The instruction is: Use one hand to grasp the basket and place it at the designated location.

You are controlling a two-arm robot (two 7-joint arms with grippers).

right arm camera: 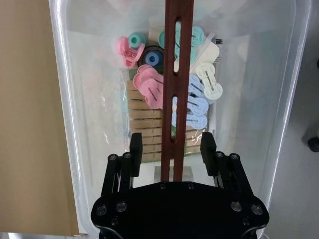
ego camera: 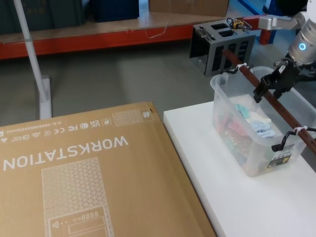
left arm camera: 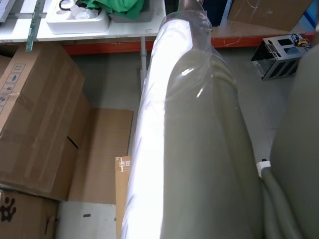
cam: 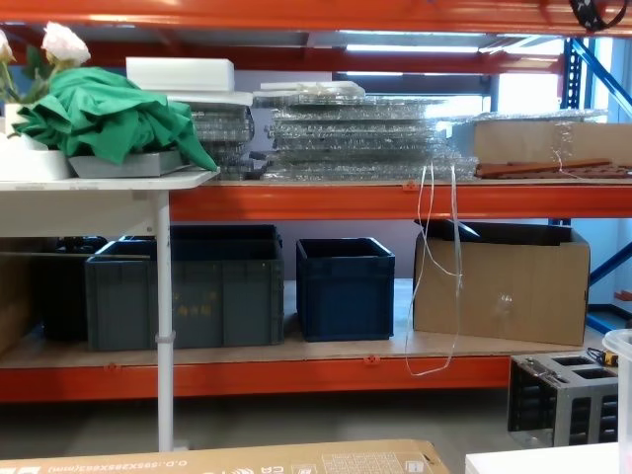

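R gripper (ego camera: 269, 89) is over the basket (ego camera: 247, 150), which sits on the white table (ego camera: 217, 197) at the robot's right, just beside the big cardboard box (ego camera: 74, 173).

Key relation: the rod handle (ego camera: 281, 112) spans the tub lengthwise. In head view it runs far-left to near-right, tied at each end w/ a white zip tie (ego camera: 242, 65). The gripper meets it crosswise, approx mid-span between the ties.

R wrist view: fingers (right arm camera: 136, 147) are spread, one on each side of the handle (right arm camera: 174, 59). There's a gap on both sides, so no contact w/ the rod yet. The rod looks roughly centred in the opening and runs straight away from the palm. Fingertips are at about rod level or slightly under it; exact depth is hard to call.

Contents: pink, green and pale blue pegs (right arm camera: 149, 84) lie loose on the tub floor below the rod, clear of the fingers.

Judgement: alignment is good. The next move needs only a squeeze across the rod's narrow width, then a straight lift. A grip near mid-span should keep the tub level; off-centre, it'd tip toward the longer side.

R arm is right at the basket. L arm looks parked away from it, w/ no part in this grasp.
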